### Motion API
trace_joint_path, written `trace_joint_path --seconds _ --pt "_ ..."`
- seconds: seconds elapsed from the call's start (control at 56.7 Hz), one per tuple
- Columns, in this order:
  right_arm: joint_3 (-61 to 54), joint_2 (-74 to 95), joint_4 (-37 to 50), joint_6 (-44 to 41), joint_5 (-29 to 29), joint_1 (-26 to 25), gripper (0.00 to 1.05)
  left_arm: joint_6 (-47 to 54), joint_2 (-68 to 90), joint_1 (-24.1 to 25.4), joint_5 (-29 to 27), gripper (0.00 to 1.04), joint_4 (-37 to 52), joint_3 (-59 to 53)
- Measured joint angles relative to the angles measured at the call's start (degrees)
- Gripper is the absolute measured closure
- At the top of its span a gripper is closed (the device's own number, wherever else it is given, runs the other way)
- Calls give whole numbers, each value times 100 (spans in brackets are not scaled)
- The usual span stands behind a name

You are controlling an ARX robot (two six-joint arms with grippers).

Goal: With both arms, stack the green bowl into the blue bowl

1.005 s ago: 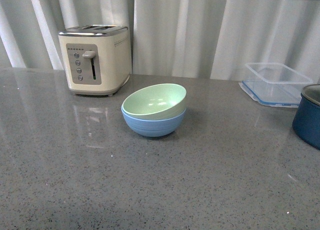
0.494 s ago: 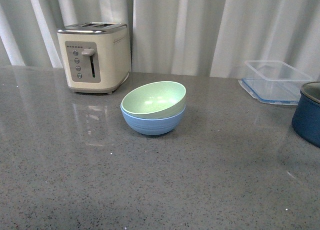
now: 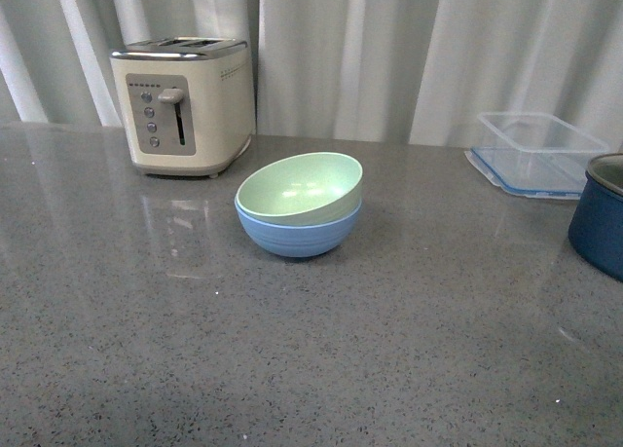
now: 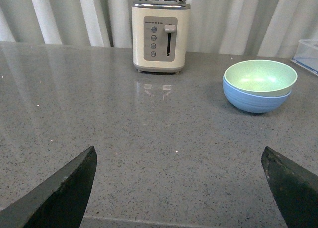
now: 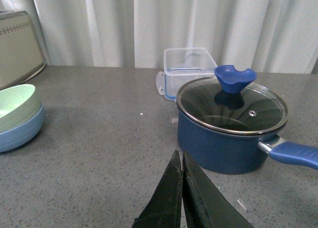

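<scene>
The green bowl point(image 3: 301, 187) is sitting tilted inside the blue bowl point(image 3: 298, 234), at 4 o'clock from the toaster point(image 3: 183, 103). Both are looking light, rigid, slippery; grasp at the rim. The left gripper point(image 4: 181, 188) is spread wide and empty; the right gripper point(image 5: 182, 186) is clenched, holding nothing.

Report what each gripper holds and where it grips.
Nothing is held. The left gripper is open; the right gripper is shut on nothing.

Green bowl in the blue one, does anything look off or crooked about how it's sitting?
Yes, slightly. The green bowl sits tilted inside the blue bowl, its rim riding higher on the side toward the plastic container. Nothing looks spilled or damaged.
</scene>
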Motion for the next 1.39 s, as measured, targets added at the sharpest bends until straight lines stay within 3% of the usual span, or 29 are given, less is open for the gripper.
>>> trace_joint_path --seconds 0.511,0.635,1.393 --pt "-640 -1641 -999 0 -20 0 104 -2 0 0 0 7 0 0" --pt "-863 -1799 -901 0 -20 0 104 0 0 0 0 7 0 0" --pt "-863 -3635 -2682 0 -22 -2 104 -2 0 0 0 7 0 0"
